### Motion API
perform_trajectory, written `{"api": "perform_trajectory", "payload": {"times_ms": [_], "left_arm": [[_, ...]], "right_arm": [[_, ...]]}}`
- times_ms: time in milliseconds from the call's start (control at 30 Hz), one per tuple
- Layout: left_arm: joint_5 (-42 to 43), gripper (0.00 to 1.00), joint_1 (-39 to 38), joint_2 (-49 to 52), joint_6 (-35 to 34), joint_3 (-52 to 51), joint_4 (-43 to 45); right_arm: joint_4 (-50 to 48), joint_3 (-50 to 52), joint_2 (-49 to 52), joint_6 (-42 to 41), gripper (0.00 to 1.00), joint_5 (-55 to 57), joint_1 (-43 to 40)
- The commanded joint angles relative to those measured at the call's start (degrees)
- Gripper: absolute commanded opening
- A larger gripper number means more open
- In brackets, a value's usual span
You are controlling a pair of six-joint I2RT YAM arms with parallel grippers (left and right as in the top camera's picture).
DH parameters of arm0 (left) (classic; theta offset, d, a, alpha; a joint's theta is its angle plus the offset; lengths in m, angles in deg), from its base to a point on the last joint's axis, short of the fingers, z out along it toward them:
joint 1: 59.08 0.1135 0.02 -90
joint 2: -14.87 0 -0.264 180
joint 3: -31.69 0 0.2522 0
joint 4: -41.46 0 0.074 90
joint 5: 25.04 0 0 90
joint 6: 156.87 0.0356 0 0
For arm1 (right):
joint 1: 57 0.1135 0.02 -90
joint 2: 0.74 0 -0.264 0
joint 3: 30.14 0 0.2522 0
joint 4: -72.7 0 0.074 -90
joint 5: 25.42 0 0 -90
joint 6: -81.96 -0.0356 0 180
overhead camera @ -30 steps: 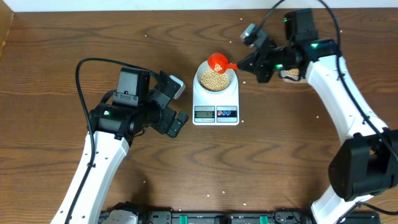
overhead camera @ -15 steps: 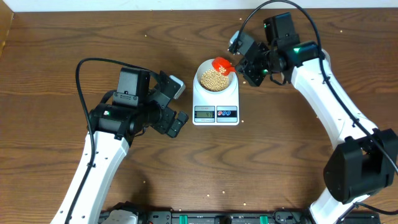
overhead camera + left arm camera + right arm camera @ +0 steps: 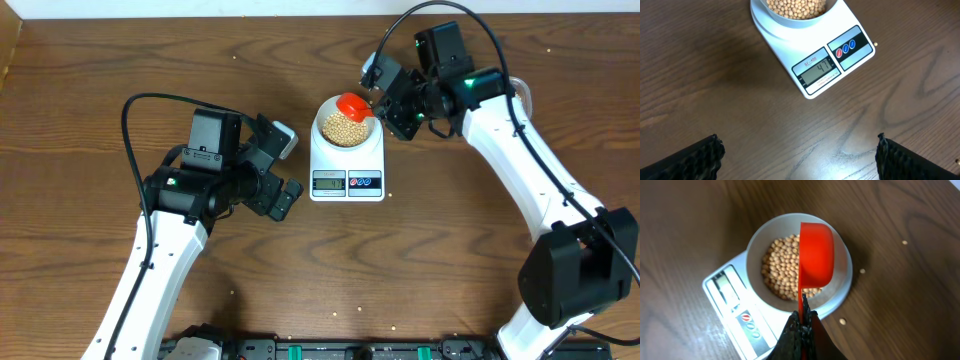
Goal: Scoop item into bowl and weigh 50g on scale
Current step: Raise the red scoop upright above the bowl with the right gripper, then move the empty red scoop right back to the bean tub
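Beans [image 3: 782, 270] fill a good part of the pale bowl [image 3: 756, 245], and the bowl sits square on the white scale [image 3: 790, 60] in the middle of the desk [image 3: 100, 80]. From where the left wrist camera looks down, the scale's display [image 3: 819, 71] seems to read 47, so I'd say the weighing is nearly there, with only a small top-up left to reach fifty.

The right hand [image 3: 802, 317] is clamped on the thin handle of a red scoop [image 3: 816, 255], fingers pressed together around it. It holds the scoop over the bowl's right side, rolled over so that mostly its outer shell shows. I can't tell whether any beans are left inside it. It looks to me like the tail end of a pour, though the reading may not have settled.

The left hand [image 3: 288, 168] hangs over bare desk just left of the scale, fingers wide apart and holding nothing, well clear of the bowl.

A few stray beans [image 3: 842, 321] lie on the desk beside the scale, so some have gone astray and don't count toward the weight.

What is left, as I judge it, is a few more beans added carefully. A full scoop would likely overshoot, and then some would have to come back out.
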Motion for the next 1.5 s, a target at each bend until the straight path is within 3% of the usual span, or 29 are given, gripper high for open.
{"api": "perform_trajectory", "payload": {"times_ms": [0,467,1467], "left_arm": [[0.7,0.99,-0.2,-0.4,0.7,1.1,-0.1],[0.7,0.99,-0.2,-0.4,0.7,1.1,-0.1],[0.7,0.99,-0.2,-0.4,0.7,1.1,-0.1]], "right_arm": [[0.0,-1.5,0.0,-1.4,0.01,-8.5,-2.3],[-0.9,-1.5,0.0,-2.6,0.01,-30.3,-10.0],[-0.9,-1.5,-3.8,-8.2,0.01,-21.9,-11.6]]}}
